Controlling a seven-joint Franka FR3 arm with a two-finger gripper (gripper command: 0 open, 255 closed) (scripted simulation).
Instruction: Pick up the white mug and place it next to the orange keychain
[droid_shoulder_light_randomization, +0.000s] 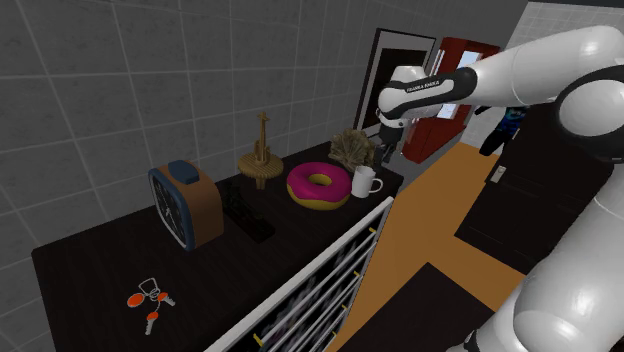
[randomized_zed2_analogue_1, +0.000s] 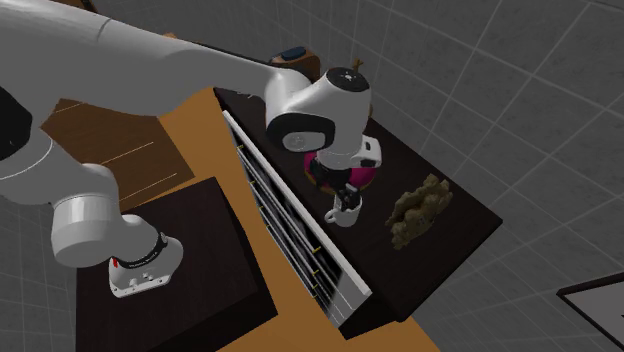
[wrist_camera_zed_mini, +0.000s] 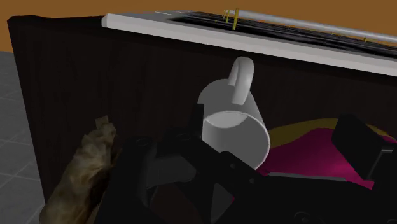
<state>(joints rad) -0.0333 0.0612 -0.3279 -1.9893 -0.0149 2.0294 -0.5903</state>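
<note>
With our black two-finger gripper (droid_shoulder_light_randomization: 384, 155) spread apart and holding nothing, we should centre it on the plain white mug (droid_shoulder_light_randomization: 364, 182) before closing.

The pink doughnut (droid_shoulder_light_randomization: 318, 186) is crowding the white mug (droid_shoulder_light_randomization: 365, 181) on one side, and a brown clump (droid_shoulder_light_randomization: 355, 148) is sitting just behind it at the bench's (droid_shoulder_light_randomization: 90, 270) far end. Bare bench is lying open around the orange keychain (droid_shoulder_light_randomization: 150, 297) at the other end, with the clock (droid_shoulder_light_randomization: 185, 203) and the remote (droid_shoulder_light_randomization: 247, 215) standing between.

Arm (droid_shoulder_light_randomization: 520, 70) stretched fwd — tool (droid_shoulder_light_randomization: 383, 155) pointing down, fingers (wrist_camera_zed_mini: 356, 146) apart.
</note>
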